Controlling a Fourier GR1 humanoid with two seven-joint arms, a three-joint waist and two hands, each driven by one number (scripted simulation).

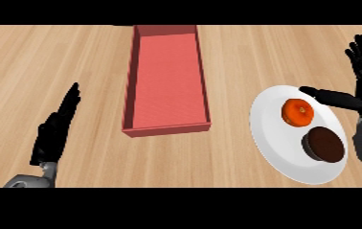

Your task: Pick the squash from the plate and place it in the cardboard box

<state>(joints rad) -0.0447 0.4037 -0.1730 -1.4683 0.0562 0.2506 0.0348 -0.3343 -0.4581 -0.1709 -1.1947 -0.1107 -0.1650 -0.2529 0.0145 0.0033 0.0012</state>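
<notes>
Nearest on the white plate (279, 146) sits a dark brown round item (324, 144); just beyond it, on the same plate, the orange squash (298, 112) looks small, rigid, smooth-skinned and probably light, so it is best taken across its rounded sides, where it may slip. Right hand (338, 98) spread, nothing held, thumb above the squash's far edge, fingers raised at the right border; left hand (55, 127) rests straight-fingered at lower left. Farthest, the reddish cardboard box (168, 126) lies well left of the plate.
</notes>
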